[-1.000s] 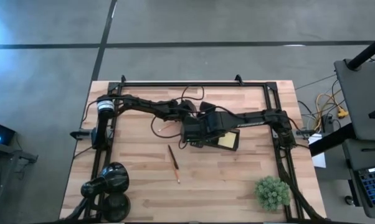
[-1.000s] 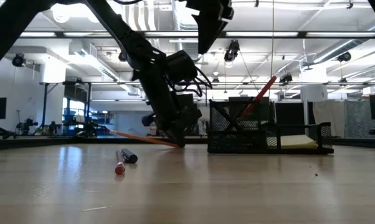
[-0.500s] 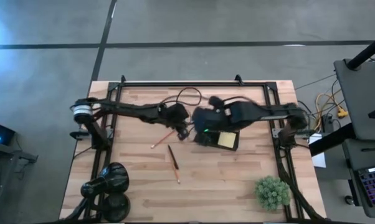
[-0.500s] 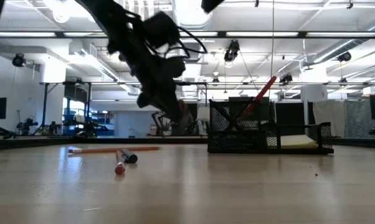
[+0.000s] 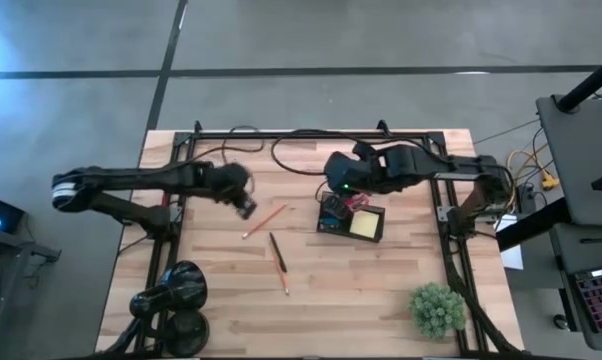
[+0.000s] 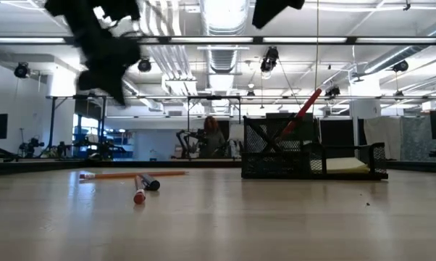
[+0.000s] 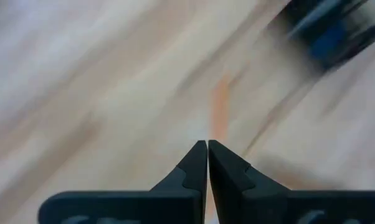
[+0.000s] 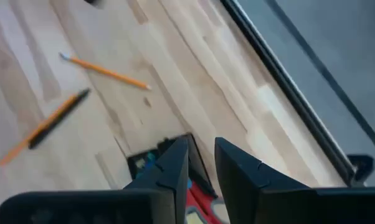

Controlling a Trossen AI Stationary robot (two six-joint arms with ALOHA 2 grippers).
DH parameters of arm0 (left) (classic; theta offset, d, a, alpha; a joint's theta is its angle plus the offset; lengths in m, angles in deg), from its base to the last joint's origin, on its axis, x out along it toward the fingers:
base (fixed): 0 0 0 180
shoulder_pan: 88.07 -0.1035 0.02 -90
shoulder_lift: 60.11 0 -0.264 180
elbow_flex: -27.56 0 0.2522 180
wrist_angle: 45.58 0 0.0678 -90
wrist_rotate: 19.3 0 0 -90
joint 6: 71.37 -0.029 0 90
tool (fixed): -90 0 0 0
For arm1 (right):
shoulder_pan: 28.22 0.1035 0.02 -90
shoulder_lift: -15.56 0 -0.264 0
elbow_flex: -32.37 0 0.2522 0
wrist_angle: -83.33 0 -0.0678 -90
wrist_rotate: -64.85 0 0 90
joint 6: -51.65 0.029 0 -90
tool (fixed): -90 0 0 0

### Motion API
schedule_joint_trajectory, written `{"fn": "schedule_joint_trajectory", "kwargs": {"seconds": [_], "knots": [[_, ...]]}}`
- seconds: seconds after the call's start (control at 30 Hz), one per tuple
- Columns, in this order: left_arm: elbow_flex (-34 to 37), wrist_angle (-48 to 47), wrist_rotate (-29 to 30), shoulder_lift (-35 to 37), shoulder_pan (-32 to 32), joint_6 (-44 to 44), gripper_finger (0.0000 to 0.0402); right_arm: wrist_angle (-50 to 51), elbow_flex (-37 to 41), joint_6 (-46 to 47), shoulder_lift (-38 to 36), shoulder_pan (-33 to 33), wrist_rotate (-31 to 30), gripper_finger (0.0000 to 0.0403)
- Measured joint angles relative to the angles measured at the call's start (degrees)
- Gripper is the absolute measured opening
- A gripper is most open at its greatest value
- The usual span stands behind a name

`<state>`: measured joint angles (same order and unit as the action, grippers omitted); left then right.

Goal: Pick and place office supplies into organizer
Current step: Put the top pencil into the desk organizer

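Pencils lie on the table (image 5: 381, 290) while the left gripper (image 5: 247, 207), pressed together, hovers near the orange pencil (image 5: 265, 220), empty.

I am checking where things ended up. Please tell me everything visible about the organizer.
The organizer is a small dark mesh box, upright on the wooden table, right of centre. One compartment holds a yellow pad; in the other, red-handled scissors lean, sticking out above the rim. Neither arm touches it.

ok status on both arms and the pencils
Left gripper shut, empty, above table. Right gripper empty over organizer. Orange pencil and pen on table.
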<state>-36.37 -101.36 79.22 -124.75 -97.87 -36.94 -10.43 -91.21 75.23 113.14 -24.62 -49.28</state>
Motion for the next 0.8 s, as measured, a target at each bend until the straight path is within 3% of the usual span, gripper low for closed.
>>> {"fn": "schedule_joint_trajectory", "kwargs": {"seconds": [0.13,0.4,0.6,0.8], "knots": [[3.95,-12.19,-0.65,-0.45,0.99,6.69,0.0000,-1.43,3.79,0.42,-0.04,-0.25,0.18,0.0073],[12.36,-4.36,-0.85,-12.24,1.50,13.83,0.0000,-7.64,8.71,-0.70,-0.02,-0.15,0.62,0.0070],[11.00,-3.03,-2.01,-21.58,3.40,14.71,0.0000,-7.51,9.05,-1.05,-0.26,-0.12,0.72,0.0069],[6.79,-3.43,-1.17,-23.56,7.54,14.93,0.0000,-6.90,9.05,-1.07,-0.77,-0.12,0.61,0.0075]]}}
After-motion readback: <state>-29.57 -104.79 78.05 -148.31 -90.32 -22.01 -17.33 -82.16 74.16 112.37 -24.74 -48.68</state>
